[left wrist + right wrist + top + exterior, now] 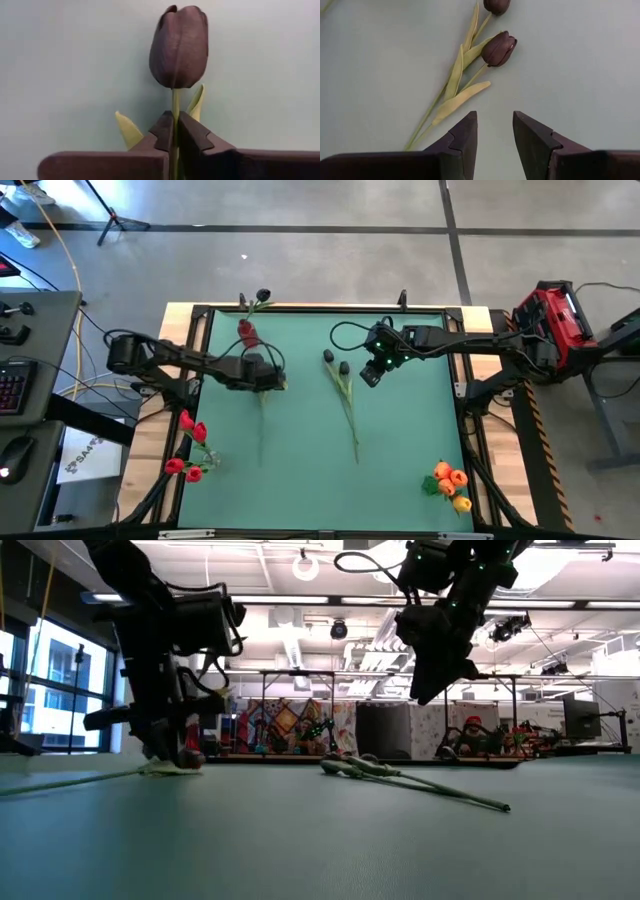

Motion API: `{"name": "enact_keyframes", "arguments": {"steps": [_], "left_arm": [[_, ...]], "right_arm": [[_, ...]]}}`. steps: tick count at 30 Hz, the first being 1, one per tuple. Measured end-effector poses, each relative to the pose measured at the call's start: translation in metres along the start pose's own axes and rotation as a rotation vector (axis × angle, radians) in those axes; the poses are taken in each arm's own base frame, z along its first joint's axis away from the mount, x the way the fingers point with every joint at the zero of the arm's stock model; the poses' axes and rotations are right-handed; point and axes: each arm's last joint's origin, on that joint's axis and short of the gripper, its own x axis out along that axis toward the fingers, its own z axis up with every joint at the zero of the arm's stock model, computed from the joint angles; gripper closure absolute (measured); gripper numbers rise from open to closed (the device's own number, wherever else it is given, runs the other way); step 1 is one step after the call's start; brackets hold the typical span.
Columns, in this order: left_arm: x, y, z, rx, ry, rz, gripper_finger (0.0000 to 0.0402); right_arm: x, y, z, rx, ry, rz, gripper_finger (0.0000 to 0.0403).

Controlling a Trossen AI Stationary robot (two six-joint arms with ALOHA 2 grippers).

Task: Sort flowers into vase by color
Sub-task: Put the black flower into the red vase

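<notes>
A black tulip (247,332) lies on the green mat (300,480) at the far left, its stem (262,430) running toward the near edge. My left gripper (264,378) is shut on that stem just behind the head (179,47). Two black tulips (336,362) lie side by side at the mat's middle, with long stems (451,95). My right gripper (495,131) hangs open above the mat, close to their heads and touching nothing. My left gripper pinches the left black tulip's thin stem (175,107) between its two fingers (162,131), a short way below the head. The fingers come steeply from above and lie across the stem. The stem's long part (70,781) lies along the mat.
A bunch of red flowers (190,445) stands at the table's left edge. Orange-yellow ones (450,483) stand at the near right corner, and a single black flower (262,297) at the far edge. The mat between the stems and the near edge is bare.
</notes>
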Motion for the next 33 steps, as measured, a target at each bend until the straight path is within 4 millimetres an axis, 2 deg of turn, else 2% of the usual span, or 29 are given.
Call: {"name": "enact_keyframes", "arguments": {"steps": [4,8,13,17,21,25,33], "left_arm": [[-0.011,-0.004,-0.005,0.015,0.017,-0.053,0.0395],[-0.037,-0.010,-0.010,0.034,-0.002,-0.167,0.0399],[-0.084,-0.015,-0.005,0.115,-0.107,-0.347,0.0400],[-0.128,-0.012,0.006,0.200,-0.244,-0.485,0.0401],[-0.169,0.001,0.023,0.291,-0.426,-0.567,0.0401],[-0.205,0.022,0.042,0.326,-0.647,-0.587,0.0401],[-0.258,0.068,0.071,0.282,-1.058,-0.498,0.0401]], "right_arm": [[0.000,0.000,0.000,0.023,0.001,0.003,0.0289],[0.000,0.000,0.000,0.026,0.005,0.011,0.0289],[0.000,0.001,0.001,0.025,-0.015,0.003,0.0289],[0.000,0.001,0.004,0.026,-0.041,0.005,0.0289],[0.000,0.002,0.005,0.067,-0.052,0.011,0.0289],[0.000,0.002,0.005,0.090,-0.052,0.013,0.0289],[0.000,0.008,0.002,0.083,-0.050,0.017,0.0289]]}}
